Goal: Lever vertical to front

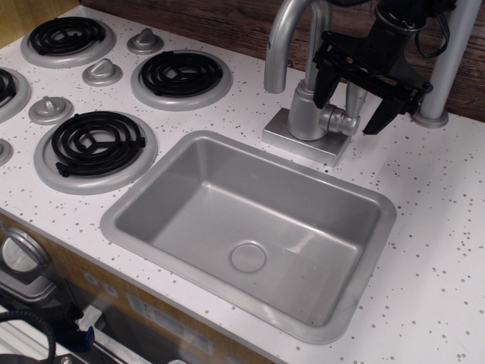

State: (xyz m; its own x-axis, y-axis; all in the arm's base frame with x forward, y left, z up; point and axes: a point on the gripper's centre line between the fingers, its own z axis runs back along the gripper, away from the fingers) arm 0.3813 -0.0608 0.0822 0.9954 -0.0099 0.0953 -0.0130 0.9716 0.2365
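Observation:
The faucet body (307, 110) stands on a square base behind the sink. A short round stub (342, 121) sticks out of its right side. The lever (354, 94) is a small silver paddle standing upright from that stub, partly hidden by my gripper. My black gripper (348, 114) comes down from the top right and is open, with one finger (326, 82) left of the lever and the other finger (377, 115) to its right. The jaws straddle the lever with gaps on both sides. The curved spout (282, 45) rises to the left.
The grey sink basin (250, 227) lies in front of the faucet. Black stove burners (180, 74) and round silver knobs (102, 72) sit to the left. A grey post (447, 68) stands at the right, against the dark wood back wall (235, 23).

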